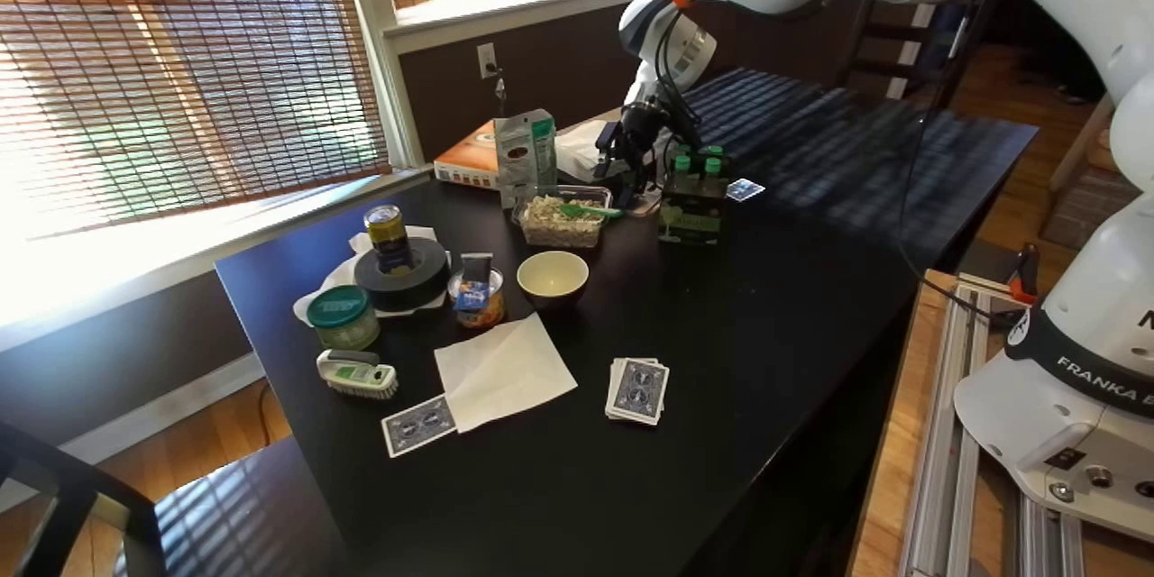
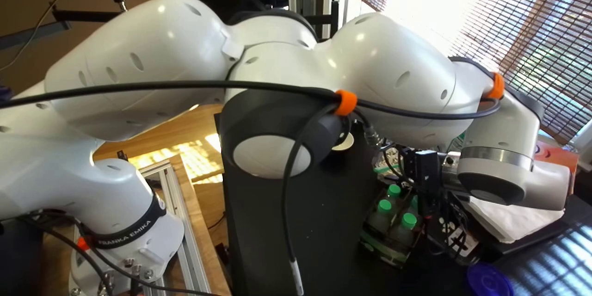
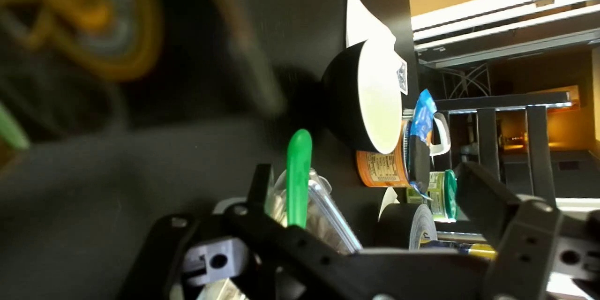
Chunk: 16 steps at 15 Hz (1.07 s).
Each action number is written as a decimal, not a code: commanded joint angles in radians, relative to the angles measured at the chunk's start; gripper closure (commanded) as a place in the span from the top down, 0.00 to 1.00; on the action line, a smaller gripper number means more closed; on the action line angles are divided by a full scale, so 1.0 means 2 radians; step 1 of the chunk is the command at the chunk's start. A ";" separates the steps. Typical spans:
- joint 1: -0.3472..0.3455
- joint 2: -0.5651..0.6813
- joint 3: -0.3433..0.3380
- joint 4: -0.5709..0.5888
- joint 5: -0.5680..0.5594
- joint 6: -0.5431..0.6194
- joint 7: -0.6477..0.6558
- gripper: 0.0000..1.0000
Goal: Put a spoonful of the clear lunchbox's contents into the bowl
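The clear lunchbox [image 1: 586, 239] stands on the dark table, filled with pale, crumbly contents [image 1: 546, 213]. A spoon with a green handle [image 3: 298, 173] lies in it, its handle sticking out over the rim. Beside the box, toward the front, is the bowl [image 1: 553, 275], cream inside and dark outside; nothing shows in it. My gripper [image 3: 368, 176] is open just beyond the box's handle side. In the wrist view the spoon handle appears close to the left finger [image 3: 260, 183], apart from the right finger [image 3: 485, 192]. The gripper's own bars cover the handle's lower part.
A green carton of capped bottles [image 1: 692, 215] stands right beside the gripper. Behind the lunchbox is a pouch [image 1: 526, 158]. Near the bowl are an orange can [image 1: 480, 311], a black tape roll [image 1: 424, 279], a paper sheet [image 1: 505, 370] and playing cards [image 1: 638, 389].
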<state>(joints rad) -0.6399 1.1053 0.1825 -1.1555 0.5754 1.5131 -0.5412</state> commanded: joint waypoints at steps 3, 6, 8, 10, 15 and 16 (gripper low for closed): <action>0.015 -0.050 -0.006 -0.081 -0.005 0.083 -0.020 0.99; 0.021 -0.065 -0.006 -0.107 -0.012 0.111 -0.025 0.99; 0.034 -0.073 -0.021 -0.118 -0.007 0.118 -0.034 1.00; 0.042 -0.081 -0.029 -0.129 -0.008 0.128 -0.040 1.00; 0.065 -0.097 -0.051 -0.154 -0.011 0.153 -0.054 1.00; 0.069 -0.099 -0.054 -0.159 -0.009 0.158 -0.055 0.98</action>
<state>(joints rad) -0.5327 0.9552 0.1010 -1.3957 0.5635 1.7771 -0.6211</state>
